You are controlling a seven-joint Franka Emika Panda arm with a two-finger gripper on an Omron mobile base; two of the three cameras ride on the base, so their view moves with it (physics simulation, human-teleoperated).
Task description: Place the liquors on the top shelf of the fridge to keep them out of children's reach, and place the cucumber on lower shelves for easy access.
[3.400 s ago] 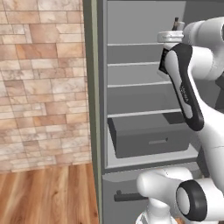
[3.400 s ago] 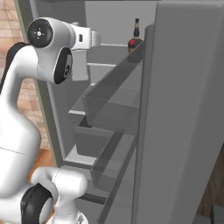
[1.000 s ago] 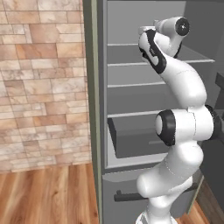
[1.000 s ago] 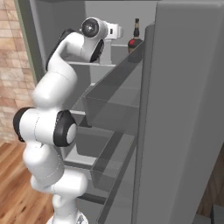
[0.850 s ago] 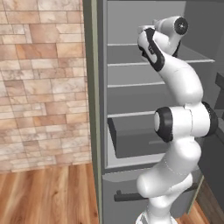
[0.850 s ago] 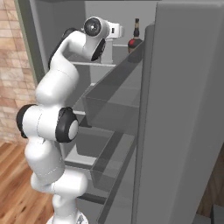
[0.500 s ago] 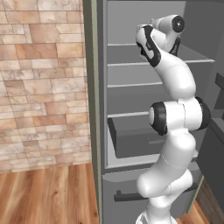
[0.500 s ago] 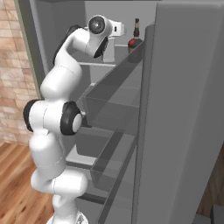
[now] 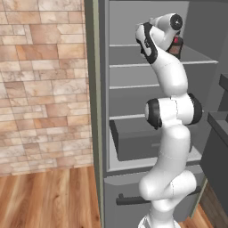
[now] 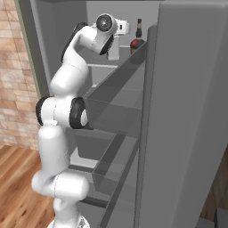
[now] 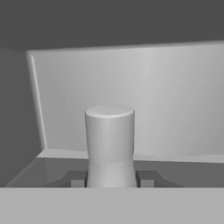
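The fridge (image 9: 103, 111) stands open beside a brick wall over a wood floor, its grey shelves bare below and its boxy drawer (image 9: 133, 140) partly pulled out. High inside it, our gripper (image 11: 110, 178) is clamped on the neck of the tall clear-white bottle (image 11: 110, 144): in the hand view the pale cylinder rises straight up between the two dark fingertips (image 11: 78, 179), one touching each side, with the rear wall of the compartment behind it. In the right base view the hand sits at top-shelf height with the bottle's pale body hanging below it (image 10: 113, 50), and the squat red-brown bottle (image 10: 136, 42) already stands just beside it on the top shelf (image 9: 133, 65). We judge the step in hand to be setting this second liquor down. To do it well, we should keep the bottle upright, lower it until its base bears fully on the panel, stay clear of the dark bottle, and only then part the fingers and draw straight back. The cucumber is nowhere we can point to, so it is left for later.
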